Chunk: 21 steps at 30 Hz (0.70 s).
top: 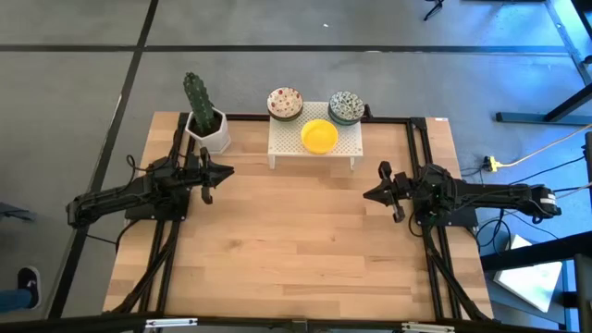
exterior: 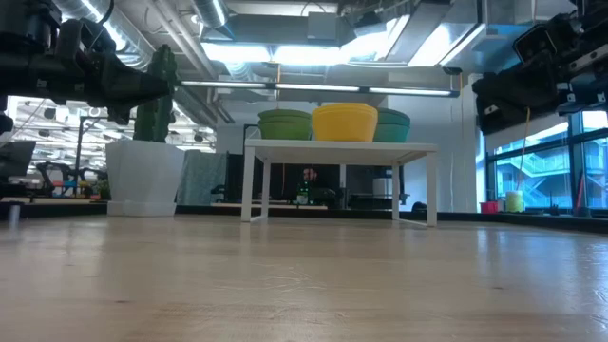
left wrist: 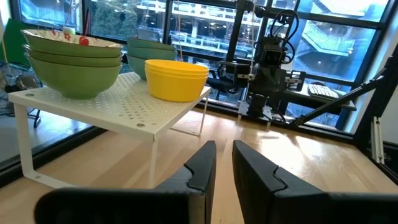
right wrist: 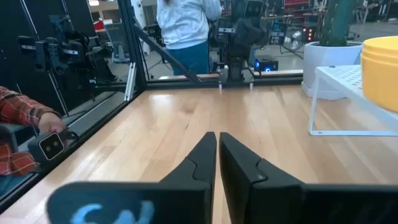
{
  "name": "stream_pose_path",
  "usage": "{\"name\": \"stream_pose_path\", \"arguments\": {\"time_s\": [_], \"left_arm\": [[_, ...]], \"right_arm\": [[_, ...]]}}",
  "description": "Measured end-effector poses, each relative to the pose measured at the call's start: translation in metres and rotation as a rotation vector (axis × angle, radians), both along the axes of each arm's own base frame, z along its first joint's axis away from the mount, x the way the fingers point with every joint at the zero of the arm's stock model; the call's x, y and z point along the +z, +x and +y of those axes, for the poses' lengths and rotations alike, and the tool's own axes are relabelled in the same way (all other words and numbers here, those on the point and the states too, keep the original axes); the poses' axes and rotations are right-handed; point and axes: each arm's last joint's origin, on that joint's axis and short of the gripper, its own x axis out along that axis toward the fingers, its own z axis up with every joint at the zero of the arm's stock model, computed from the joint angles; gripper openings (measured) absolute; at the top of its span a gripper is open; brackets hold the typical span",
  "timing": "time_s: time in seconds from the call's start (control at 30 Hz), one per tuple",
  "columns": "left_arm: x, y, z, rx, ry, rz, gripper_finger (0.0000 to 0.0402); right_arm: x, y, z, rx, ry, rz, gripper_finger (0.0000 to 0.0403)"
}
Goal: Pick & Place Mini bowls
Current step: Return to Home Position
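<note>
The yellow mini bowls [top: 319, 136] sit stacked at the front of the white perforated stand [top: 346, 144], at the far edge of the tabletop [top: 296, 250]. The red-speckled stack [top: 285, 103] and the grey-green patterned stack [top: 347, 107] stand behind them, left and right. A potted cactus [top: 205, 122] stands just left of the stand. The left tool [left wrist: 224, 149] hovers over the tabletop's left side, empty, its fingers a narrow slit apart. The right tool [right wrist: 218, 138] hangs opposite over the right side, empty, its fingers all but touching.
</note>
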Motion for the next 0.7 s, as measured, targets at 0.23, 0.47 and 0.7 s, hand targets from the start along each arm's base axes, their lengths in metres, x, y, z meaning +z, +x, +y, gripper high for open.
{"name": "stream_pose_path", "arguments": {"time_s": [0.23,0.47,0.7], "left_arm": [[0.0,0.0,0.0,0.0,0.0,0.0,0.0049],[-0.0001,0.0,0.0,0.0,0.0,0.0,0.0049],[-0.0001,0.0,0.0,0.0,0.0,0.0,0.0049]], "right_arm": [[-0.0022,-0.0001,0.0,0.0,0.004,0.023,0.0023],[-0.0048,-0.0002,0.0,0.0,0.008,0.05,0.0023],[-0.0048,-0.0002,0.0,0.0,0.008,0.049,0.0023]]}}
